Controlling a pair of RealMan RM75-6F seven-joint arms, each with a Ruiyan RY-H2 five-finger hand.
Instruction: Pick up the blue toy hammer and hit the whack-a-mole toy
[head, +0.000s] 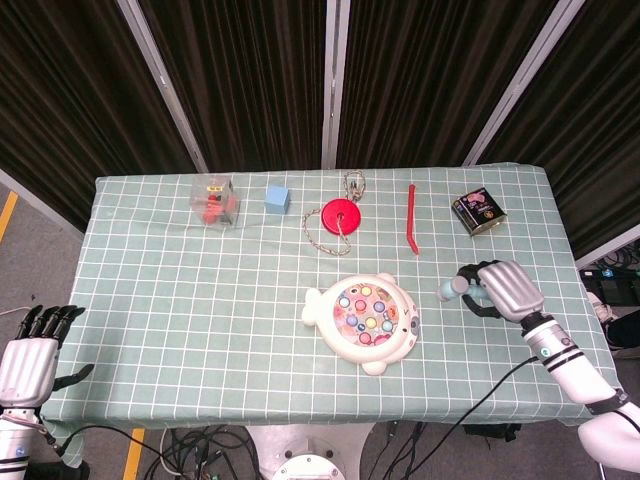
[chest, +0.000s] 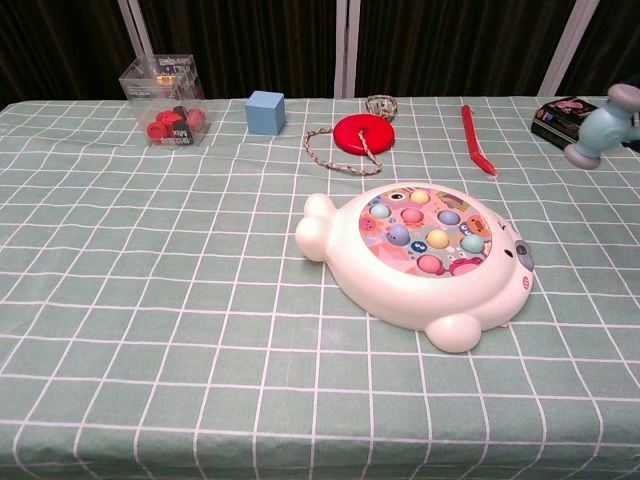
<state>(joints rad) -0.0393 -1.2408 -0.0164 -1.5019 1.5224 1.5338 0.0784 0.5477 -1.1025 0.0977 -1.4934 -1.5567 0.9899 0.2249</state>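
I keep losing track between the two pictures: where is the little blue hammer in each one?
Head view: the blue toy hammer is right of centre, held in the right hand.
Chest view: its head shows at the far right edge, near the top.
Shared landmark: the whack-a-mole toy, to the hammer's left in both.

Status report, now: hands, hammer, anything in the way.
Right robot hand grips blue toy hammer, raised right of whack-a-mole toy. Left robot hand open, off table. Nothing between.
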